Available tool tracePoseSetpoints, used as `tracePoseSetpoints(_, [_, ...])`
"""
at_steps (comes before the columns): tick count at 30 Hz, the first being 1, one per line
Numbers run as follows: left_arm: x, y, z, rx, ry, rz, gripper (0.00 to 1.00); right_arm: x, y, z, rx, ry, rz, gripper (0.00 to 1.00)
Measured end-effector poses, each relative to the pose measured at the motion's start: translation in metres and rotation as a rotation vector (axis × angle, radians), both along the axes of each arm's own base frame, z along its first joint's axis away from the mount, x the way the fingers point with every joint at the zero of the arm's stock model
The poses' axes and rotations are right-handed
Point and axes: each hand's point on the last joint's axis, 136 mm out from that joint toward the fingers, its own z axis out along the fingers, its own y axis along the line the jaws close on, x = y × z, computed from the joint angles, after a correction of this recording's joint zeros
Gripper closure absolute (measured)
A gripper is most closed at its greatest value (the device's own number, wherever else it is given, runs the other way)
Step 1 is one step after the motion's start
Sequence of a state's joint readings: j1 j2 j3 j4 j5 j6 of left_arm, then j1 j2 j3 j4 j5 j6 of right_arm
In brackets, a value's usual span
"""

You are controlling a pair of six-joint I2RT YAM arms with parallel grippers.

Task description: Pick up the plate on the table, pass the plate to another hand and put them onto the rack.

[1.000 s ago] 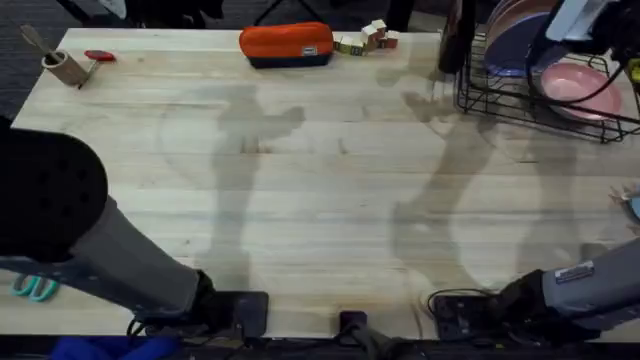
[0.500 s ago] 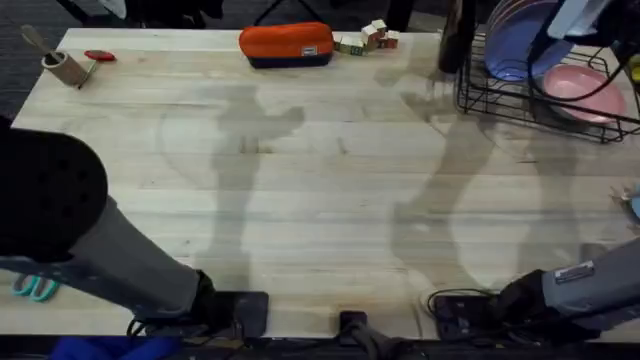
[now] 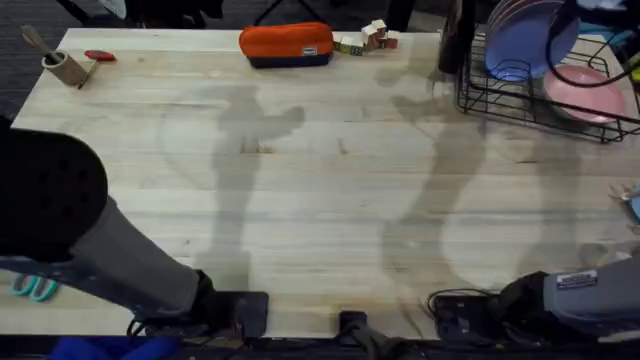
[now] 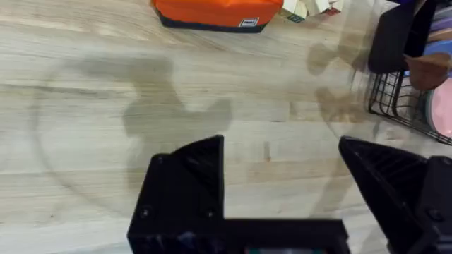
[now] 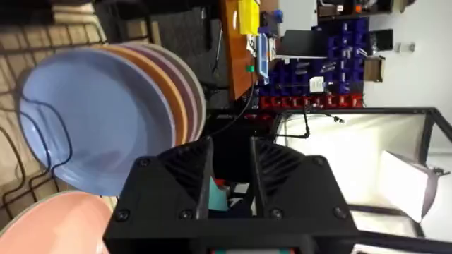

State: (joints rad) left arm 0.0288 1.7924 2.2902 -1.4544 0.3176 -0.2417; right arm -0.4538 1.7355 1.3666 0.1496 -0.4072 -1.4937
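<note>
The light-blue plate (image 3: 524, 38) stands up in the black wire rack (image 3: 540, 100) at about 1 o'clock on the wooden surface (image 3: 320, 200). In the right wrist view the plate (image 5: 92, 120) is the front one in a row of plates. An orange plate (image 5: 166, 88) and a purple plate (image 5: 189, 92) stand just behind it. A pink plate (image 3: 585, 90) rests in the rack right beside the blue one, toward 2 o'clock.

The right fingers (image 5: 229, 176) are close together with a thin gap between them. They hold nothing, and they sit near the blue plate but are not touching it.

The left fingers (image 4: 282, 183) are wide open and hold nothing. They hang over the bare wood near the middle of the surface. The left arm (image 3: 60, 220) looks big and dark at about 8 o'clock.

An orange pouch (image 3: 286, 44) lies at 12 o'clock by the far edge. Some small blocks (image 3: 365, 38) sit just beside it. A little cup with a stick in it (image 3: 62, 62) stands at about 10 o'clock, and a red thing (image 3: 100, 56) lies next to it.
</note>
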Motion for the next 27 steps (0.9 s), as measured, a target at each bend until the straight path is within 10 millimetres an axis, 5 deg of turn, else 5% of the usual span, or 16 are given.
tracePoseSetpoints(3, [0.001,0.000,0.001,0.000,-0.005,0.000,0.006,-0.023,0.011,0.028,0.111,0.004,-0.031,0.603])
tracePoseSetpoints(5, [0.003,0.000,0.002,0.000,-0.017,0.000,0.006,-0.036,0.018,0.035,0.167,0.030,-0.046,0.442])
tracePoseSetpoints(8, [0.008,0.000,0.006,0.001,-0.044,0.000,0.007,-0.061,0.030,0.039,0.248,0.095,-0.067,0.046])
tracePoseSetpoints(9, [0.011,0.000,0.008,0.002,-0.056,0.000,0.006,-0.068,0.035,0.040,0.268,0.114,-0.072,0.018])
tracePoseSetpoints(22, [0.013,0.011,0.014,0.032,-0.091,0.009,0.005,-0.151,0.111,0.077,0.637,0.211,-0.125,0.006])
tracePoseSetpoints(27, [-0.018,0.029,0.038,0.118,-0.132,0.063,0.007,-0.176,0.142,0.100,0.836,0.199,-0.136,0.006])
